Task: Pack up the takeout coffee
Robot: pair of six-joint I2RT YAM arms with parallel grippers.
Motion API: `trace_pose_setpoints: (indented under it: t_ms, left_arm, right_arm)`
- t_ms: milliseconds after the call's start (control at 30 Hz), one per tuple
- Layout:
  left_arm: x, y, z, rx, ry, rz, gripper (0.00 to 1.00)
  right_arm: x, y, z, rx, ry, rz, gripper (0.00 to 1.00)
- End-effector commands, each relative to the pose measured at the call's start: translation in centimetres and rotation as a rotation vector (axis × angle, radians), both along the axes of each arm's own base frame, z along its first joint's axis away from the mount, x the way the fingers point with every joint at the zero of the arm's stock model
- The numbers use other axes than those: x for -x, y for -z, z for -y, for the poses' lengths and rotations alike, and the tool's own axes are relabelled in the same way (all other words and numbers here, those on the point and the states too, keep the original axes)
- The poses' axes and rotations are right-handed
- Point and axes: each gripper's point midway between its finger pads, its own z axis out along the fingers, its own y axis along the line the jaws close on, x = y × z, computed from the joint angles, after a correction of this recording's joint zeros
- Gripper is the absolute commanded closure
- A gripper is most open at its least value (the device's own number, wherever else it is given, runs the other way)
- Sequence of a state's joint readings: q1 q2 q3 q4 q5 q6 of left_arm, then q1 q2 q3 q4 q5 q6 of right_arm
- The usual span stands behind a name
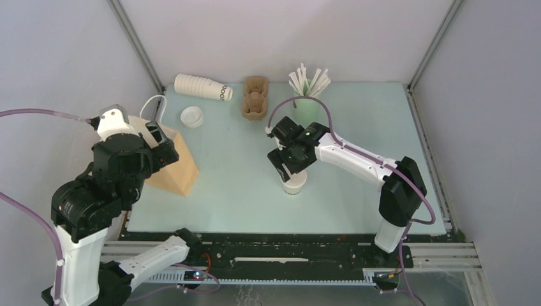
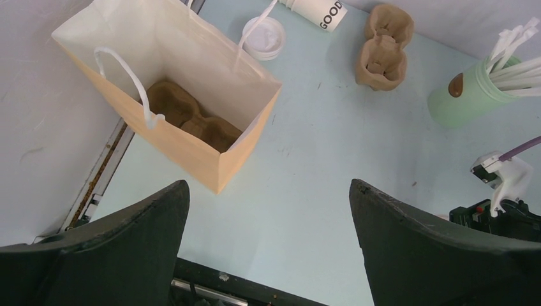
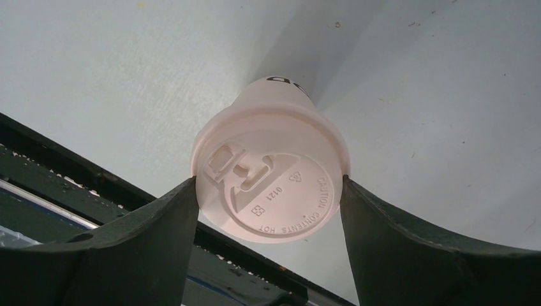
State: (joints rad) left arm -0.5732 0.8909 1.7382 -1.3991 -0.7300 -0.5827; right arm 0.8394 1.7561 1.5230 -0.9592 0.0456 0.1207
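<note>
right gripper [image 3: 268,183] clamped on takeout coffee [image 1: 294,185] at the lid rim, cup upright on table [image 1: 229,197]; lid [image 3: 281,197] reads "CAUTION CONTENTS HOT", "0121"; left gripper [image 2: 268,191] spread wide, empty, near paper bag [image 2: 191,153]; cup stack [image 2: 319,9] reads "GOOD"

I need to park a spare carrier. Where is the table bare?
Bare between the paper bag and the lidded cup, and in the back right corner. Crowded along the back left and middle: cup stack, loose lid, cardboard carrier, green cup.

Nested cup stack [image 1: 203,87] lies near cardboard carrier [image 1: 255,97].
</note>
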Motion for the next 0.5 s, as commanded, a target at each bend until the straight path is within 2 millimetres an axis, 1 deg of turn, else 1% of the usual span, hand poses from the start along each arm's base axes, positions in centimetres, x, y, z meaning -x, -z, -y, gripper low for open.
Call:
trace_pose_setpoints:
  t_ms: [0, 100, 200, 267, 333, 433, 467]
  left_arm:
    - [-0.5, 0.0, -0.4, -0.031, -0.036, -0.015, 0.0]
    - [-0.3, -0.7, -1.9, -0.059, -0.104, -0.003, 0.0]
    - [0.3, -2.0, -4.0, -0.068, -0.214, 0.037, 0.0]
    - [0.4, -1.9, -5.0, -0.068, -0.278, 0.02, 0.0]
    - [0.0, -0.8, -5.3, -0.044, -0.313, -0.041, 0.0]
    - [-0.7, 2.3, -5.7, 0.031, -0.368, -0.152, 0.0]
    - [-0.8, 3.2, -6.2, 0.077, -0.418, -0.167, 0.0]
  right_arm:
    - [-0.2, -2.1, 0.5, -0.023, 0.022, 0.051, 0.2]
    - [-0.4, -3.3, 0.7, -0.038, 0.032, 0.077, 0.24]
    - [-0.3, -4.4, 0.9, -0.079, 0.042, 0.079, 0.25]
    - [-0.2, -5.0, 1.0, -0.103, 0.044, 0.078, 0.26]
    - [-0.1, -5.5, 1.3, -0.122, 0.045, 0.078, 0.26]
    - [0.0, -6.2, 1.8, -0.143, 0.051, 0.082, 0.27]
    - [0.0, -6.4, 2.1, -0.147, 0.056, 0.087, 0.28]
